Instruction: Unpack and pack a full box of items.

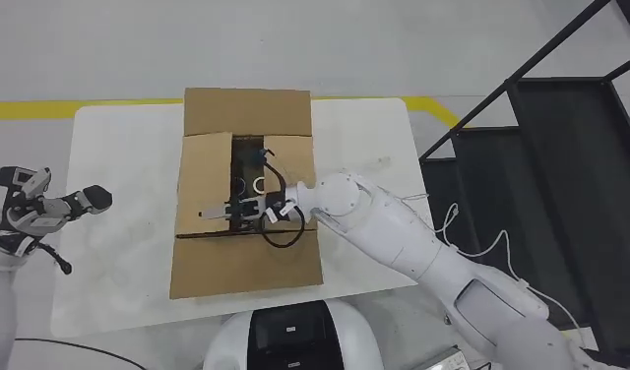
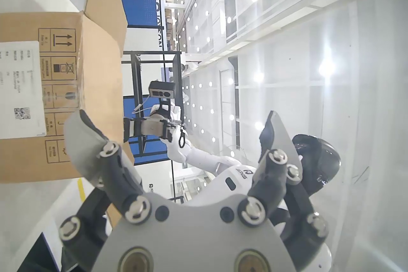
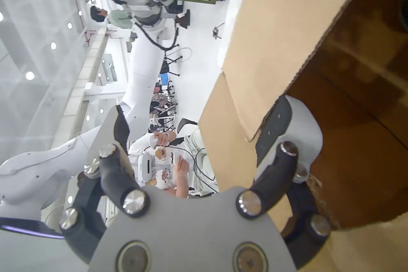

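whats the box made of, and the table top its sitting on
The box looks like corrugated cardboard, plain brown and matte; the right wrist view shows a wavy, fluted cut edge on a flap. The table has a smooth white top with a dull finish, perhaps laminate or painted board, though the look leaves that open.

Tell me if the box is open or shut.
Partly open: the box shows a dark gap between its two side flaps, the end flaps lie spread outward, and the right gripper sits at that gap.
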Motion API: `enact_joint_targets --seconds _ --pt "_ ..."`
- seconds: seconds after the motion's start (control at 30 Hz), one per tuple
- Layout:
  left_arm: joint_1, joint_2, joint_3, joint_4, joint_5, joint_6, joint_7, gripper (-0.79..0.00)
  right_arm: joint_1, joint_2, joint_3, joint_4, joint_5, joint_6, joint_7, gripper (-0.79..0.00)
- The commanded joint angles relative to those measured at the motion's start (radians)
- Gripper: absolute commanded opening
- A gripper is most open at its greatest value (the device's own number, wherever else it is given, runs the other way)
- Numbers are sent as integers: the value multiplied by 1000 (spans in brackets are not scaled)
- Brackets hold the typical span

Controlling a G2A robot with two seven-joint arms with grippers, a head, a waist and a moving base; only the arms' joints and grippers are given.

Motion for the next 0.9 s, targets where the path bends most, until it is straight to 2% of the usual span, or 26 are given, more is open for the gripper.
enact_joint_targets --seconds 0.0,0.27,0.5,0.7,0.87 --pt "6 1 -13 -6 -10 0 -4 0 12 -8 -1 -2 7 -46 1 0" --pt "64 6 -84 -79 -75 4 -32 0 73 -68 -70 14 18 -133 -49 0" --pt "102 10 -144 -105 -94 9 -19 0 149 -169 -187 144 31 -145 -137 0" --pt "97 14 -167 -83 -94 21 -12 0 196 -264 -265 293 28 -148 -197 0" --pt "84 15 -169 -62 -91 26 -17 0 226 -319 -303 388 -26 -122 -208 0"
